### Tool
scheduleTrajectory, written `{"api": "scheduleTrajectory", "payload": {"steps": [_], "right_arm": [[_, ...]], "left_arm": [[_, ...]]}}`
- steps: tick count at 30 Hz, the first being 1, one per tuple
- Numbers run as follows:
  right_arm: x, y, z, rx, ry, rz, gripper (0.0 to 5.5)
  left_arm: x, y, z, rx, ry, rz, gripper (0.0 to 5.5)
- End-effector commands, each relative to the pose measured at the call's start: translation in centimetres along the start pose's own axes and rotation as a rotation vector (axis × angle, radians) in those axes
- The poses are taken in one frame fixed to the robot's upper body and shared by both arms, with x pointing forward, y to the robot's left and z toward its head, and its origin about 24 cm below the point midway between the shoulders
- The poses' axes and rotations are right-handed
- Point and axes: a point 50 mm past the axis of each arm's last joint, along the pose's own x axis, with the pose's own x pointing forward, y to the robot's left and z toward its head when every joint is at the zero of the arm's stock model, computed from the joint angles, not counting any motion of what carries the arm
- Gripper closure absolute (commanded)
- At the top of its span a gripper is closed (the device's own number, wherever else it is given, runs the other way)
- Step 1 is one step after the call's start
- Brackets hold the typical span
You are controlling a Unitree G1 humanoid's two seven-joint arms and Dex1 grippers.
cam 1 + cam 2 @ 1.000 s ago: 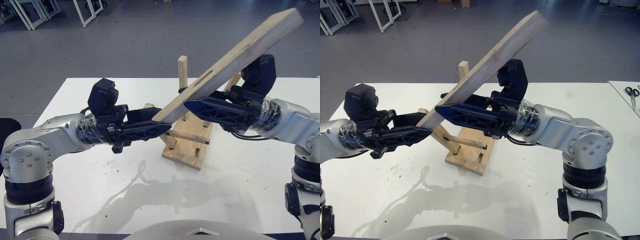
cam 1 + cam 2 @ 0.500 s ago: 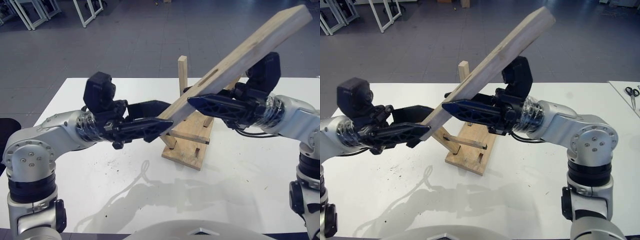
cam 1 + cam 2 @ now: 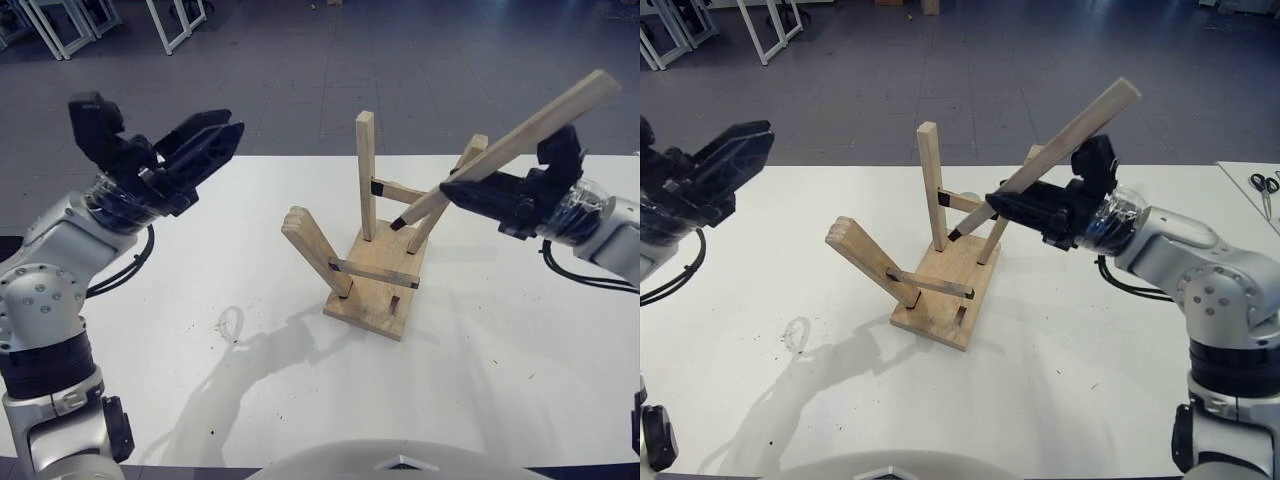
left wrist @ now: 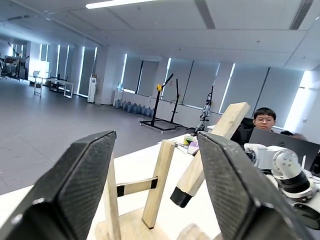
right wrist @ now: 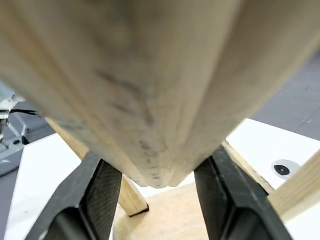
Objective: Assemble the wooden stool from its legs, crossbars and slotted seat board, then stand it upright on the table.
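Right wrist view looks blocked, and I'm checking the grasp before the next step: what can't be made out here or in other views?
Right wrist view: the plank, blurred and close, hides where the right end effector grips it and most of the stool base.
Eye views: the plank crosses the rear tilted leg, hiding whether they touch.
Left wrist view: the stool base is cut off by the lower edge.

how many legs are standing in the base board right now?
3. An upright leg at the back, a leaning leg on the right behind the plank in the right end effector, and a tilted leg front-left. None looks hidden.
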Motion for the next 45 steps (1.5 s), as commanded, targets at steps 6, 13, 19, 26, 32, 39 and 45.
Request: {"api": "scheduleTrajectory", "payload": {"steps": [6, 13, 19, 26, 32, 39, 45], "right_arm": [[-0.4, 1.5, -7.4, -0.083, 0.267, 0.041, 3.48], [-0.3, 2.8, -8.3, -0.078, 0.285, 0.111, 3.48], [0.0, 3.1, -9.3, -0.079, 0.308, 0.128, 3.48], [-0.2, 1.9, -10.5, -0.089, 0.338, 0.080, 3.48], [-0.6, 2.2, -12.1, -0.142, 0.400, 0.082, 3.48], [-0.7, 2.6, -13.4, -0.159, 0.394, 0.048, 3.48], [-0.5, 2.6, -14.3, -0.194, 0.344, -0.028, 3.48]], "left_arm": [[-1.9, 3.3, -6.5, 0.139, 0.259, 0.285, 2.51], [-1.8, 2.9, -7.4, 0.131, 0.278, 0.273, 2.51], [-1.6, 2.8, -7.5, 0.124, 0.276, 0.269, 2.51], [-1.5, 2.7, -7.4, 0.131, 0.276, 0.258, 2.51], [-0.3, 2.5, -5.1, 0.204, 0.196, 0.259, 2.51], [2.4, 0.2, -1.9, 0.306, 0.113, 0.141, 2.51], [6.4, -3.9, 1.9, 0.390, 0.011, -0.010, 2.51]]}}
